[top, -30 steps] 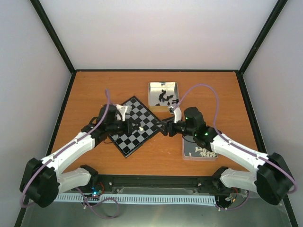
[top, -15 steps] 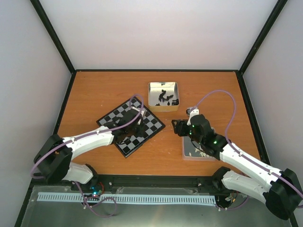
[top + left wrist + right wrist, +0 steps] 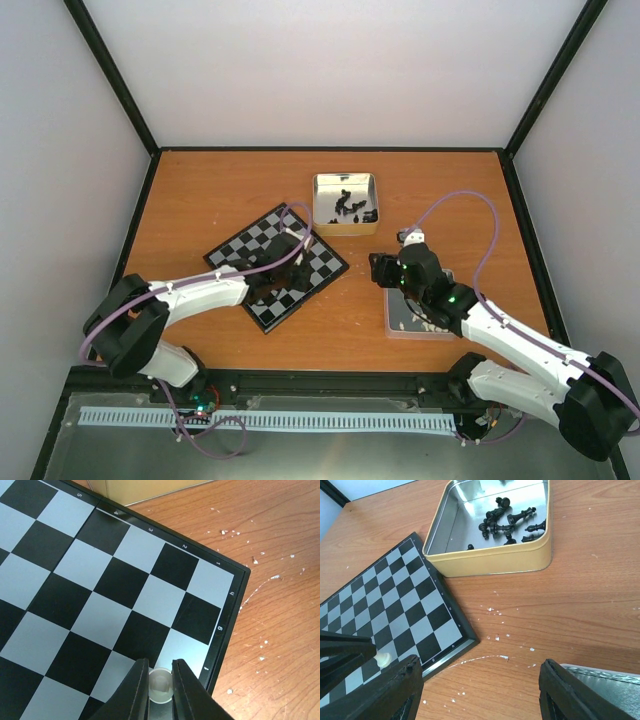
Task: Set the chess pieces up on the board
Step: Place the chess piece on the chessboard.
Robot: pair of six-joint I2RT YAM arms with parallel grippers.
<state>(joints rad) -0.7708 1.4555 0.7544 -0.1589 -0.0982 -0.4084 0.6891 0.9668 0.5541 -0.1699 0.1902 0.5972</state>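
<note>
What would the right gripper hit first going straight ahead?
The right gripper would probably meet bare orange wooden tabletop, between the black-and-grey chessboard's corner and the square gold metal tin; depth unclear.

The left arm has come down from its raised pose and now lies low across the board (image 3: 235,250). Its end effector (image 3: 160,666) has carried the white chess piece (image 3: 161,690) toward the squares by the board's right corner. The right end effector (image 3: 376,268) has drawn back from that corner, over the bare tabletop (image 3: 200,190).
</note>
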